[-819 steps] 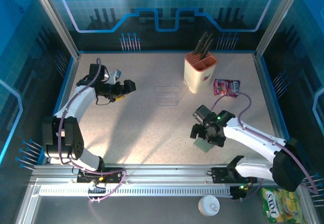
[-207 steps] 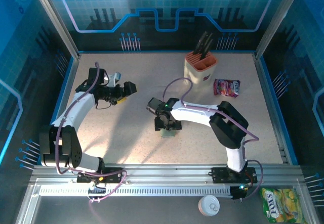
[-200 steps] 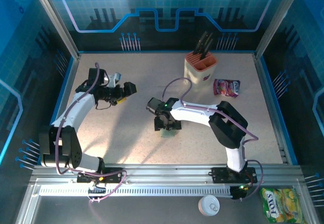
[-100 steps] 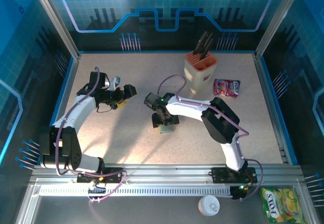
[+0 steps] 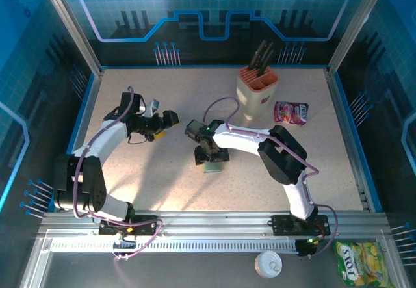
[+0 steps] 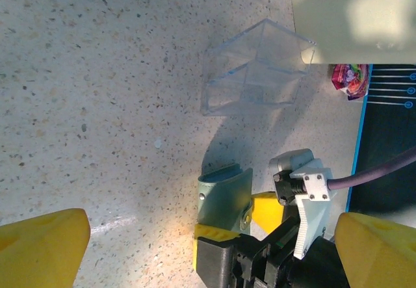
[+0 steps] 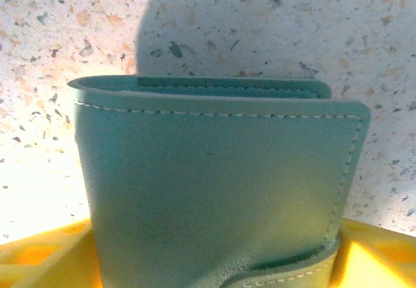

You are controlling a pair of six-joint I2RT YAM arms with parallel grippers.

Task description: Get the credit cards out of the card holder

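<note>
Right fingers (image 7: pixel 39 262): clamped on the holder (image 7: pixel 214 190), which is folded shut. Grip it low so its far edge is free.
Left fingers (image 6: pixel 39 246): wide apart and aimed at the holder. Bring them in squarely onto that free edge.
Holder place: near-left of the block (image 5: pixel 255 93), low over the counter (image 5: pixel 162 190).
Cards: none out yet, by my judgement.
Risk: too hard a squeeze could pin the cards inside.

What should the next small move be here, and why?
Probably bring the open left gripper across to the free edge of the wallet. The right gripper holds it folded shut, and the left gripper is beside it, not touching.
</note>
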